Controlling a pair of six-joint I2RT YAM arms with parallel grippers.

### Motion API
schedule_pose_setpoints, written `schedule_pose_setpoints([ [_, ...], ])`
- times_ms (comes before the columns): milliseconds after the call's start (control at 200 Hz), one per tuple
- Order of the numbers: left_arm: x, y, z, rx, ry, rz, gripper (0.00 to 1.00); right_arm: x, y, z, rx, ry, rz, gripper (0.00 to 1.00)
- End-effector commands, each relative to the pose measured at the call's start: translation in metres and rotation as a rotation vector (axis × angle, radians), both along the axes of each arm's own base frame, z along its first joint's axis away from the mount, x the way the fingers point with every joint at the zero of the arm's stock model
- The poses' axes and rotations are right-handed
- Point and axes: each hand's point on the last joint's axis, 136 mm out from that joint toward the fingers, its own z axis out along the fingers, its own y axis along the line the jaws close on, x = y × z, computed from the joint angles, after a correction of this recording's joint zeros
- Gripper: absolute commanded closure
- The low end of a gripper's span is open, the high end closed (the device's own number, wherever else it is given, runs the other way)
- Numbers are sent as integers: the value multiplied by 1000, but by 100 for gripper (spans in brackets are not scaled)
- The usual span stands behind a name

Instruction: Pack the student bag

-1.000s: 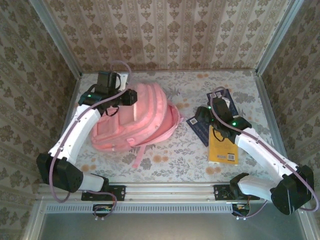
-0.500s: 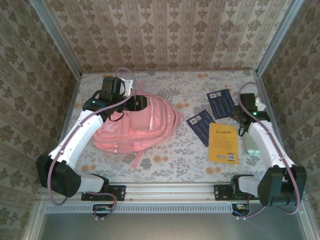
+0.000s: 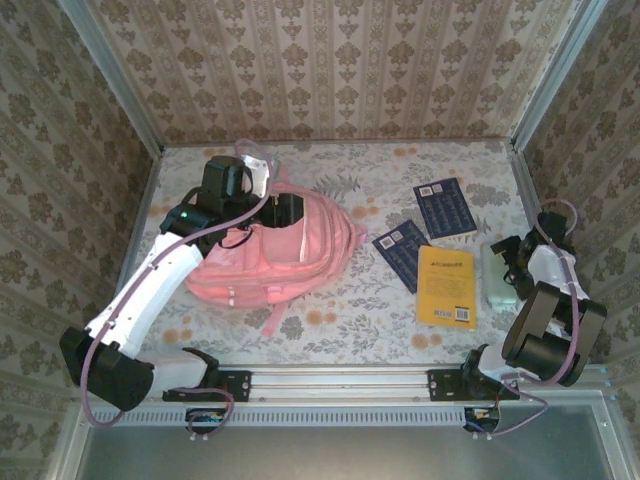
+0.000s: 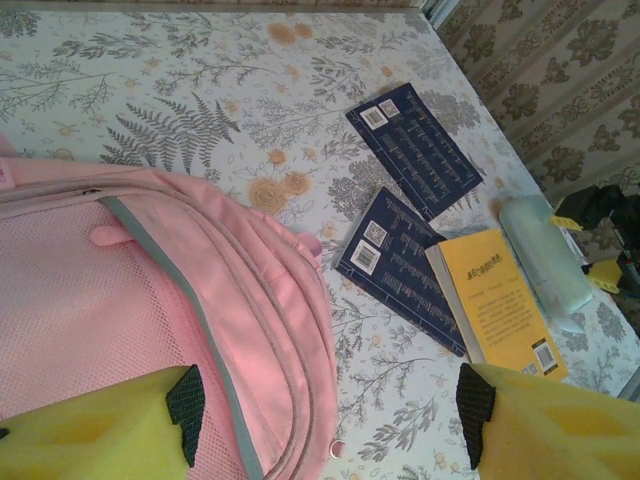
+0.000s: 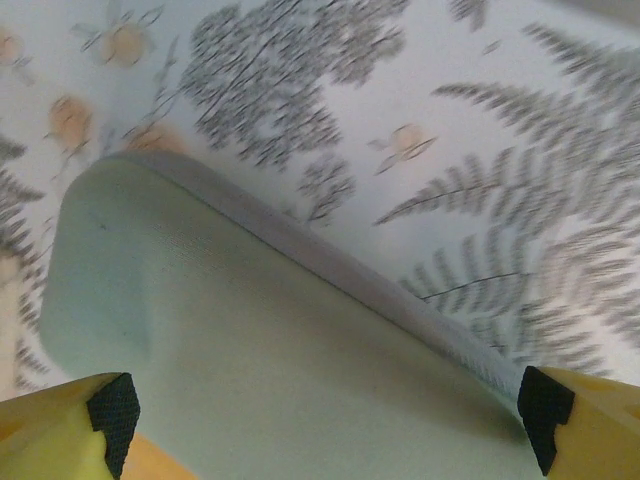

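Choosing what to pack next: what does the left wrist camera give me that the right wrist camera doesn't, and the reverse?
Left wrist: the student bag, two navy booklets, the yellow book, and the left gripper open at the bag's edge. Right wrist: the right gripper open over the pale green case, close up. Shared: the pale green case and the floral table.

A pale green case [image 5: 300,380] is seen directly beneath the right claw [image 5: 330,405], lying on the floral surface [image 5: 330,120] and spanning the gap between the fingertips. Ahead and to the right of the left claw [image 4: 330,405], a yellow book [image 4: 500,305] is laid touching a dark blue booklet [image 4: 395,262]. A second dark blue booklet [image 4: 415,148] is placed just beyond the first, farther from that claw.
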Motion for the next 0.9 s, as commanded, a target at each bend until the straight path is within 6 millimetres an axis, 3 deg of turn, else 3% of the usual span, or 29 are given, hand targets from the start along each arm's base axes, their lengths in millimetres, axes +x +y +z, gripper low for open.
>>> schedule_pose_setpoints([
  [0,-4,-2,11,-14,-45,-28,29,17,23,6,96,-114,33,0],
  [135,-5,-4,15,-25,-48,-36,29,15,46,4,147,-120,71,0],
  [335,-7,-6,17,-42,-45,-51,29,6,64,-10,113,19,179,0],
  [475,-8,-6,16,-39,-45,-52,29,7,70,-21,45,180,280,0],
  [625,-10,-6,15,-27,-53,-56,29,13,70,-14,-43,224,349,0],
  [760,-11,-4,16,-14,-65,-49,29,15,82,-11,-1,189,391,0],
  [895,-11,-5,17,-18,-65,-55,29,14,112,-23,183,139,375,0],
])
